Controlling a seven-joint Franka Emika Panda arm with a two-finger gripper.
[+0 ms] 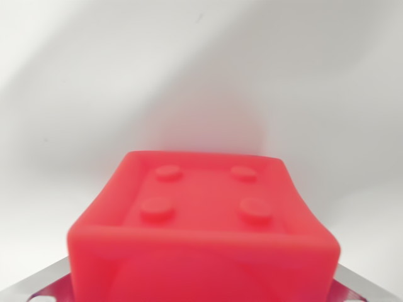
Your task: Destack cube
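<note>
Red cube fills view, gripper jaws unclear

No text, label or number can be read — only blank surfaces.

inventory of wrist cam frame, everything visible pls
cube: 1, red, lower centre of the wrist view, very close to the camera and partly blurred; recessed top face up
studs: 4, red, raised round bumps in a square layout on the cube's top face
surface: 1, white/grey, fills the upper half behind the cube, with soft shadows
gripper fingers: 2 metallic parts, grey, bottom left and bottom right corners, either side of the cube; contact with the cube cannot be told from this view
</note>
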